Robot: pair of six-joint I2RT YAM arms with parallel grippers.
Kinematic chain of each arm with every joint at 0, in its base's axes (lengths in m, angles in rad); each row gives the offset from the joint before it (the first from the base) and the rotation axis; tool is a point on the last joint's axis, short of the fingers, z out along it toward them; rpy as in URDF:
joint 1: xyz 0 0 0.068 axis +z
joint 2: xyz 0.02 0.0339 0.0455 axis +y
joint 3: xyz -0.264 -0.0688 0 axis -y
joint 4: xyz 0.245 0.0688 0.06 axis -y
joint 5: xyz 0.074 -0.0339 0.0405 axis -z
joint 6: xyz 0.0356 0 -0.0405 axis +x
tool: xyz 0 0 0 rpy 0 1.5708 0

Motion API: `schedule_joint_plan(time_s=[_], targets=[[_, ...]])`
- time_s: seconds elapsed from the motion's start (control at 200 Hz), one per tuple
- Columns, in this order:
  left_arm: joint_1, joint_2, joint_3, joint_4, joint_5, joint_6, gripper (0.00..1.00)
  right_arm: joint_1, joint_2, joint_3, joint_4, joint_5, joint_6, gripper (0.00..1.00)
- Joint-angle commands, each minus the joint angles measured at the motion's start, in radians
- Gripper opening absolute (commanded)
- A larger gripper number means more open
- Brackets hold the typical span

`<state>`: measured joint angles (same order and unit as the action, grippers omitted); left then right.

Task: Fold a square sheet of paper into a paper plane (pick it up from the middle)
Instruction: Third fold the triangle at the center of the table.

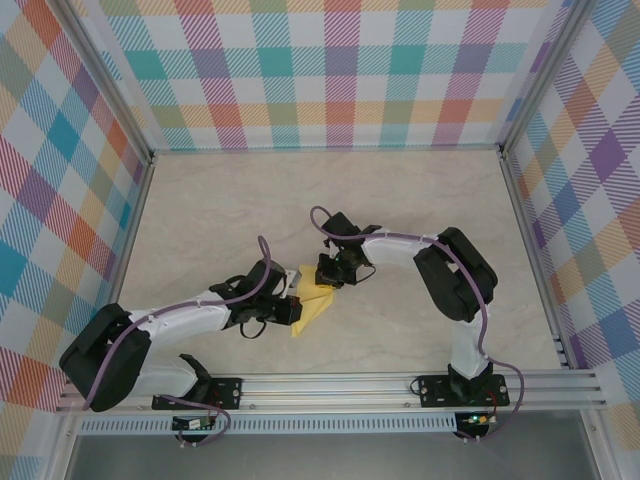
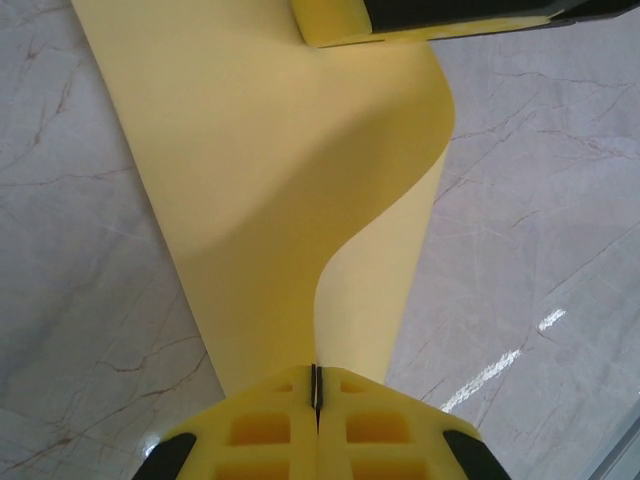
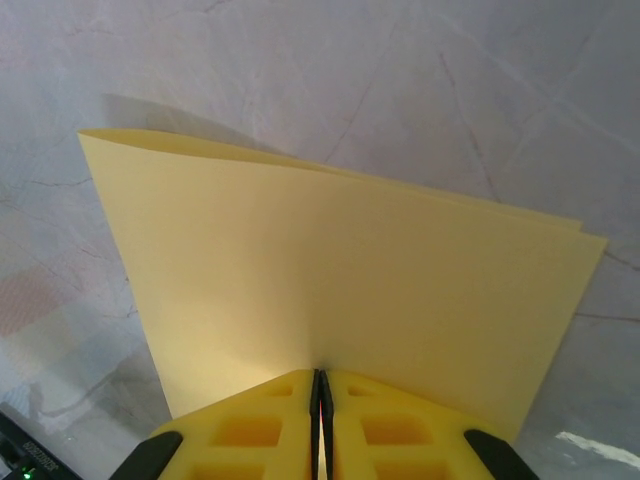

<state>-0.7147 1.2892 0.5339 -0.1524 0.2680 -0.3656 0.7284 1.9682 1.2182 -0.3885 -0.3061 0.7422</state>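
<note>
Top external: shows the square sheet of paper [image 1: 318, 308], doubled over, at frame centre over the table [image 1: 400, 200], with the left gripper [image 1: 296, 298] at its lower left and the right gripper [image 1: 335, 283] at its upper right.

Left wrist: shows jaws clamped on the sheet's edge at bottom centre, paper bowing upward.

Right wrist: shows jaws clamped on 2 layers, bottom centre.

Suggests the 1st lengthwise fold; next calls for laying flat and pressing the crease.

The square sheet of paper [image 1: 312, 310] is pale yellow and doubled over, its layered edges almost matching and one flap bowing softly. It sits mid-table [image 1: 400, 200], nearer the near edge, seemingly raised.
</note>
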Motion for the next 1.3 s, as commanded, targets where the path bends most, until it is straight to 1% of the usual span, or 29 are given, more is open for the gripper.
schedule_joint_plan(time_s=[0.0,0.295,0.63,1.125,1.295], targets=[[0.017,0.01,0.037,-0.044,-0.019,0.039,0.0,0.005,0.029,0.009,-0.088,0.042,-0.03,0.13],[0.023,0.069,0.078,-0.054,-0.035,0.07,0.0,0.006,0.026,0.01,-0.092,0.047,-0.03,0.13],[0.024,0.112,0.082,-0.03,-0.011,0.085,0.0,0.009,0.029,0.01,-0.097,0.048,-0.028,0.13],[0.028,0.113,0.095,-0.016,0.002,0.099,0.0,0.012,0.041,0.015,-0.1,0.046,-0.023,0.13],[0.028,0.135,0.098,-0.024,0.0,0.102,0.0,0.013,0.041,0.014,-0.103,0.05,-0.023,0.13]])
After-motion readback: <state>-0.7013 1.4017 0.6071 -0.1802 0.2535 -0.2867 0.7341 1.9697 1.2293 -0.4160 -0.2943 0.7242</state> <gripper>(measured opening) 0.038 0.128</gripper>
